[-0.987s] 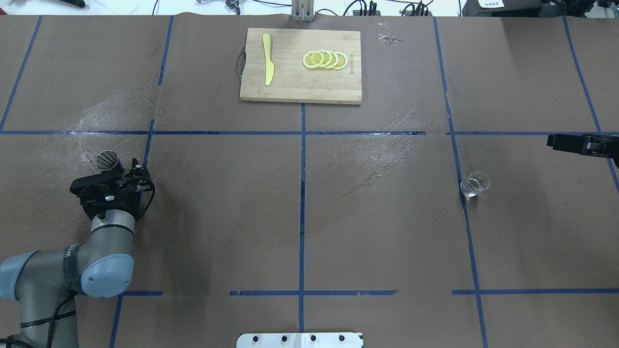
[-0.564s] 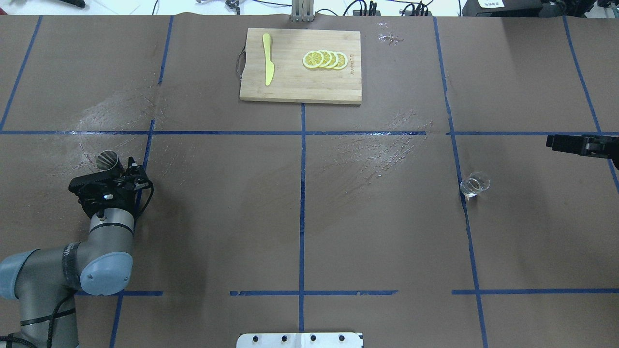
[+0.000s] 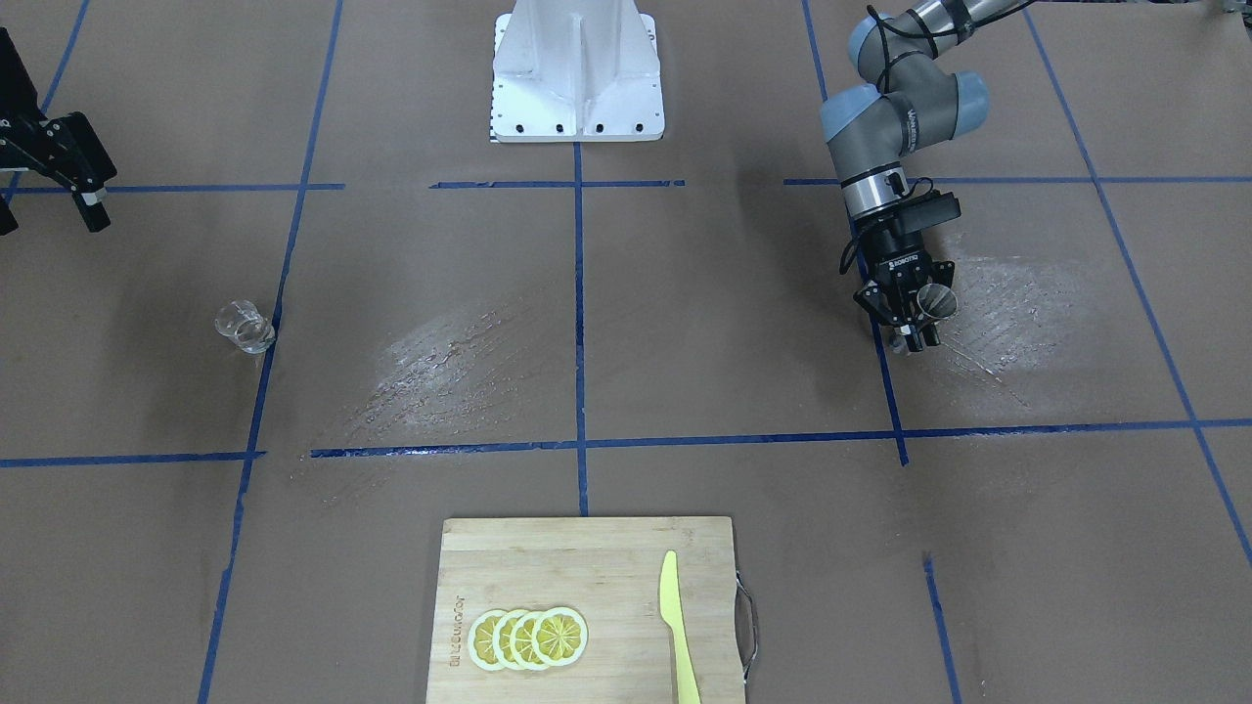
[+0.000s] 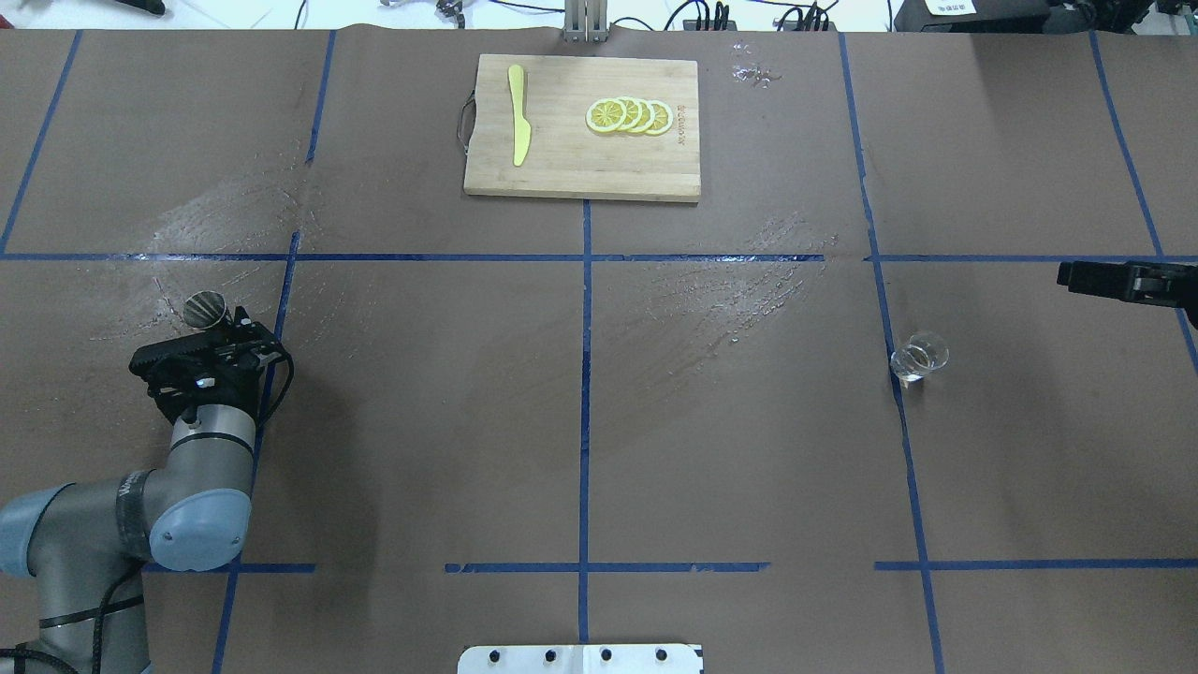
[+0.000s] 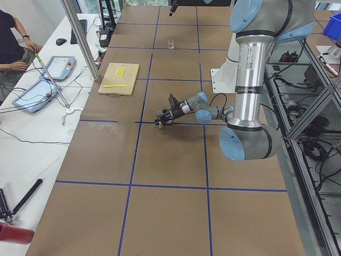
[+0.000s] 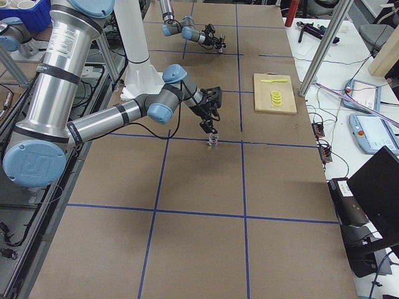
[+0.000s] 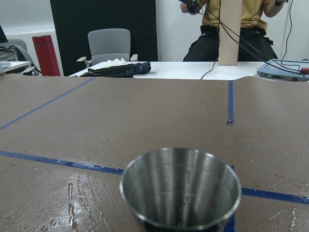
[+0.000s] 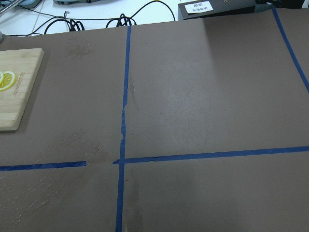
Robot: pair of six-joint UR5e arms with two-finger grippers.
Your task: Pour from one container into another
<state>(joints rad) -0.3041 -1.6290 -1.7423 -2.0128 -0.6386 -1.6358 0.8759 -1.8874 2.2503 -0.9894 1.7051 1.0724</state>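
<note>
Nearest: wooden cutting board [image 3: 606, 557] on the brown worktop [image 3: 685, 293]. Four lemon slices [image 3: 528, 638] overlap on it, with a yellow knife [image 3: 675, 626] laid beside them.

Mid-worktop, one end: left gripper [image 3: 915, 332], jaws narrow and closed on the waist of the steel jigger [image 3: 937, 303]. The jigger is upright, mouth up, over a wet smear [image 3: 1007, 293] beside a blue tape line [image 3: 885, 391]. Cannot tell whether its foot touches the worktop.

Opposite end, well apart: glass cup [image 3: 245, 326] standing upright by another tape line, nothing touching it.

Farther back: right gripper [image 3: 49, 210] raised, jaws spread wide, holding nothing, off to one side of the cup.

Farthest: white base plate [image 3: 577, 78].
</note>
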